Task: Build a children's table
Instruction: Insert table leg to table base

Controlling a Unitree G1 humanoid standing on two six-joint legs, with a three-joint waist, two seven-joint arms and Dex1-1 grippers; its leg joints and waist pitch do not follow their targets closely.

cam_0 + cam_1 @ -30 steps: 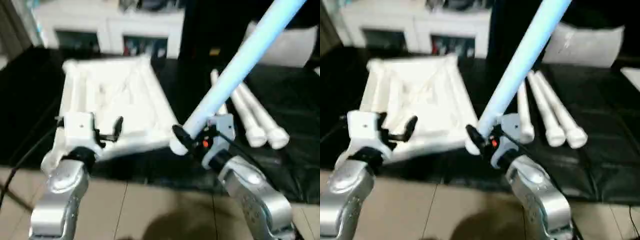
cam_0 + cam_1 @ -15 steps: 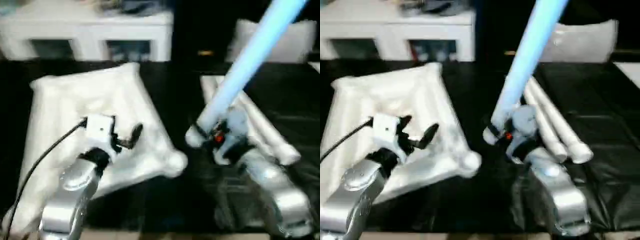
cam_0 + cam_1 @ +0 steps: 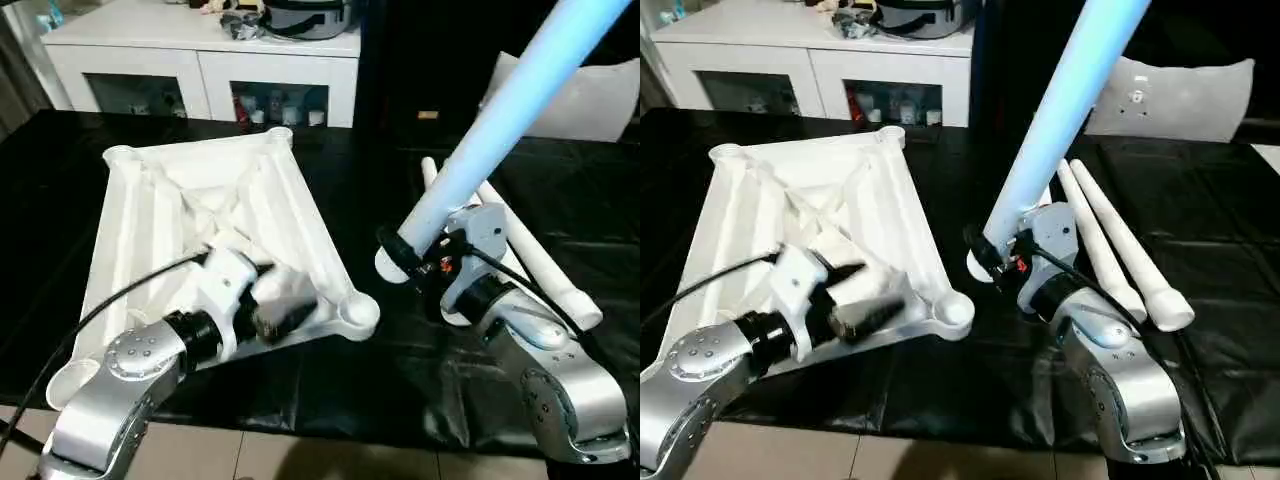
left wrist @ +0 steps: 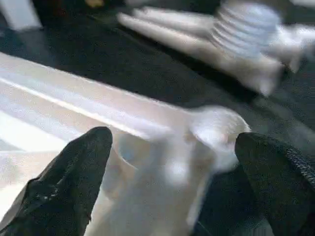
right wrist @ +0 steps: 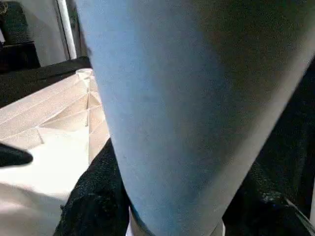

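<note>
The white plastic square table top (image 3: 215, 215) lies upside down on the black padded work surface (image 3: 380, 375), its X-ribbed underside facing up and a round corner socket (image 3: 357, 312) at the near corner toward the robot's right.

The left gripper (image 3: 865, 305) hangs over the near edge of that top with its two black fingers (image 4: 74, 177) spread wide — nothing is between them, and the left wrist view shows the socket and rim lying in the gap beyond the fingertips.

The right gripper (image 3: 405, 262) is clamped around the flared lower end of a long tapered white tube leg (image 3: 500, 125), which rises steeply up and away to the robot's right, its foot held just beside the corner socket but apart from it.

Three more white tube legs (image 3: 1118, 255) lie side by side on the black surface behind the right gripper — well apart from the top.
</note>
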